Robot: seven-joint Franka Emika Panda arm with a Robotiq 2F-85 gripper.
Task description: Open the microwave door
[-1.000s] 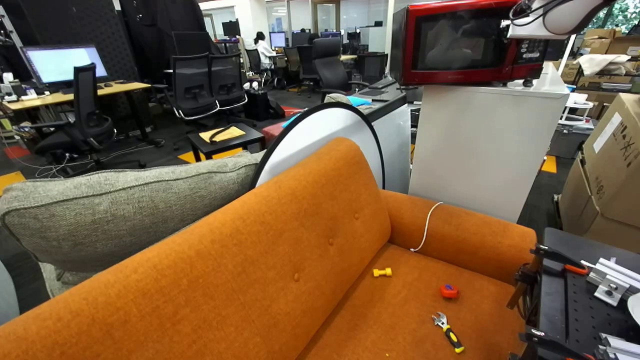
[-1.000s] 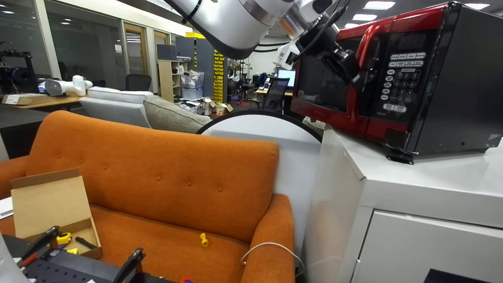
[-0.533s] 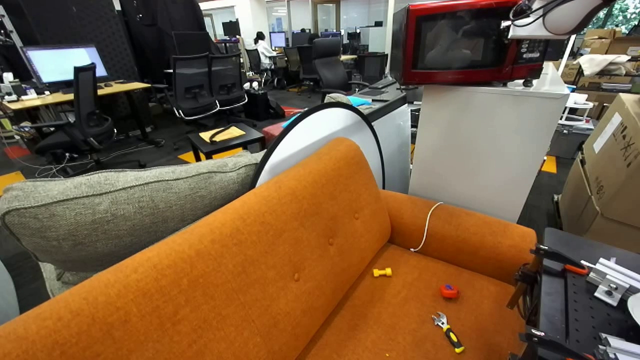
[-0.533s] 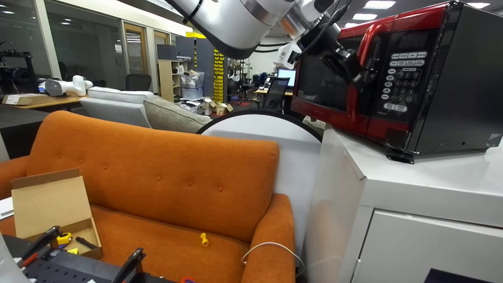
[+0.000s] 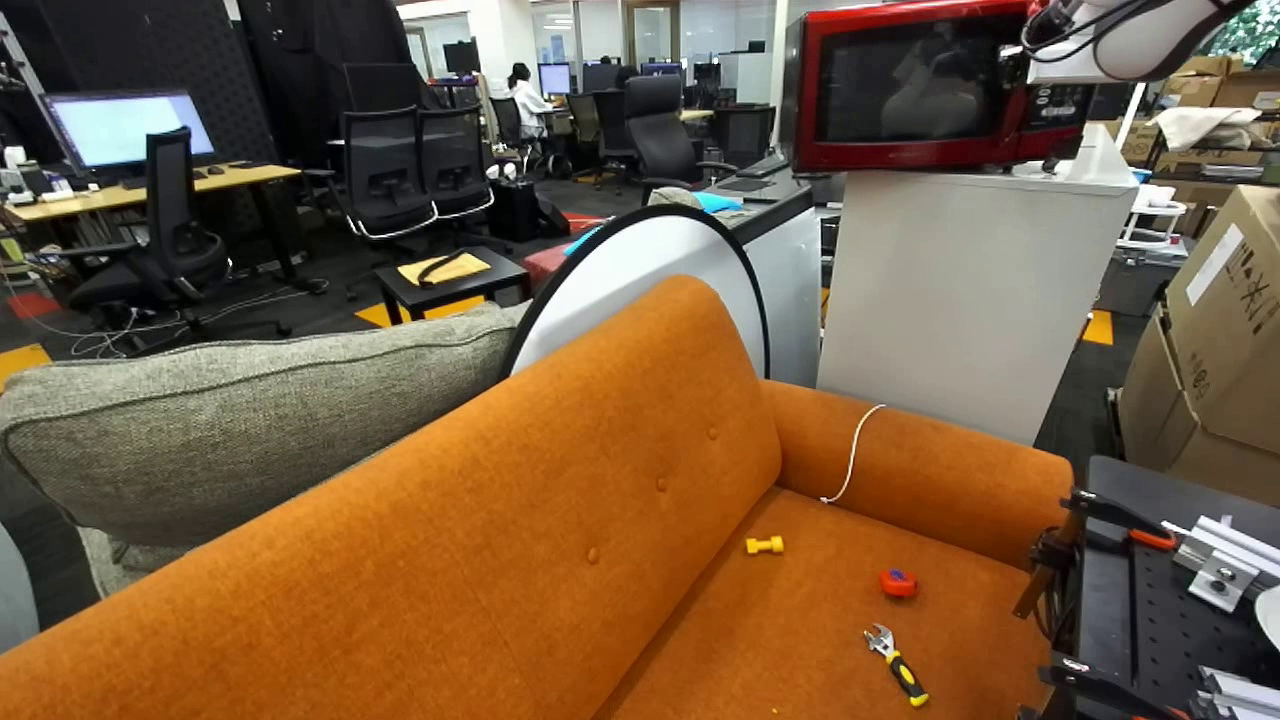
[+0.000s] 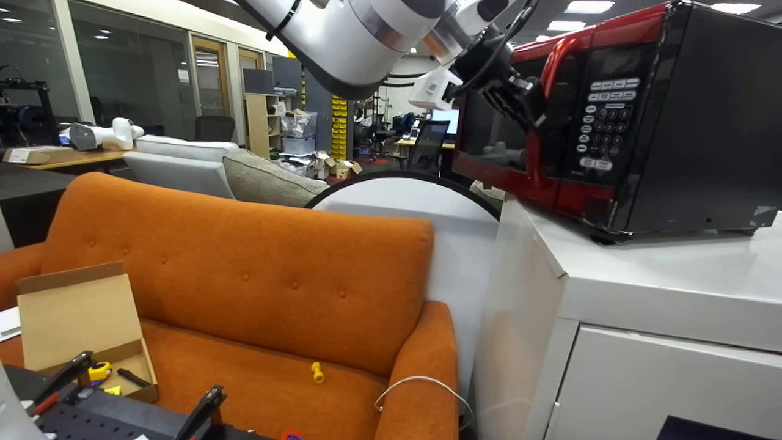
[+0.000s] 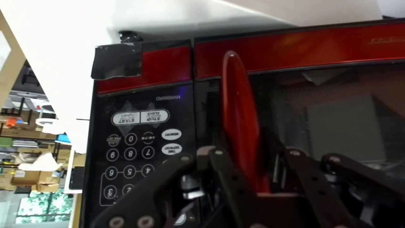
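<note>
The glossy red microwave (image 6: 721,122) stands on the white cabinet (image 6: 660,281); it also shows in an exterior view (image 5: 812,90). Its door (image 6: 495,165), a red frame around dark glass, is closed, with a thin seam beside the keypad in the wrist view (image 7: 316,47). The red door handle (image 7: 239,104) runs down between the fingers of my gripper (image 7: 246,152). The fingers stand on both sides of the handle and look closed on it; the contact itself is dark and blurred. My gripper (image 6: 537,113) is at the middle of the handle in an exterior view.
The orange sofa (image 6: 244,263) stands beside the cabinet, with a white round-topped panel (image 6: 415,201) behind it. A yellow dumbbell-shaped piece (image 5: 765,545), a red object (image 5: 898,583) and a wrench (image 5: 897,664) lie on the seat. Cardboard boxes (image 5: 1230,340) stand beyond the cabinet.
My arm and gripper have drawn back from the cabinet, and the whole microwave has shifted and turned with them, its keypad corner coming forward. The door has stayed closed against the body.
</note>
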